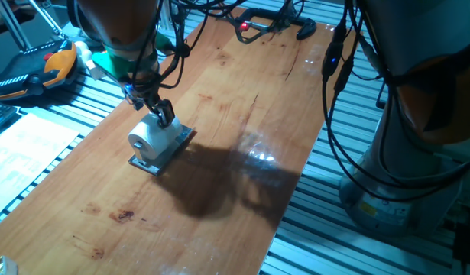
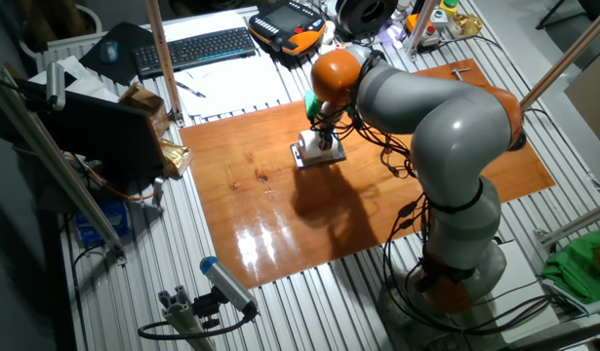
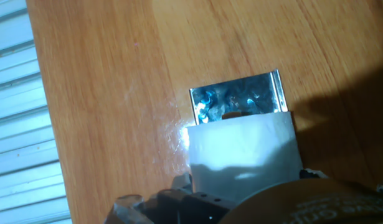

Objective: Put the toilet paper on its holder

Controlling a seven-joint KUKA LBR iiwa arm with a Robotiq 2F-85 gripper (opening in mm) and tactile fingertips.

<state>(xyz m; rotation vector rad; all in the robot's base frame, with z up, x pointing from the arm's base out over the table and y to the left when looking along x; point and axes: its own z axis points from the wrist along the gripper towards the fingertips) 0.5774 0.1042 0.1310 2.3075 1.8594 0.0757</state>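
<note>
Jaws (image 1: pixel 164 112) atop toilet paper (image 1: pixel 152 140), on holder (image 1: pixel 177 145)

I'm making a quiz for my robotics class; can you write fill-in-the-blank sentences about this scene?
1. The toilet paper is ____ in colour.
2. The roll lies on the shiny ____ holder.
3. The holder rests on a ____ table.
4. The gripper is right above the ____.

Missing words: white; metal; wooden; toilet paper

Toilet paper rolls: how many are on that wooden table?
1. The toilet paper sits on the holder near the table's left edge, under the gripper. None seem hidden elsewhere.
</note>
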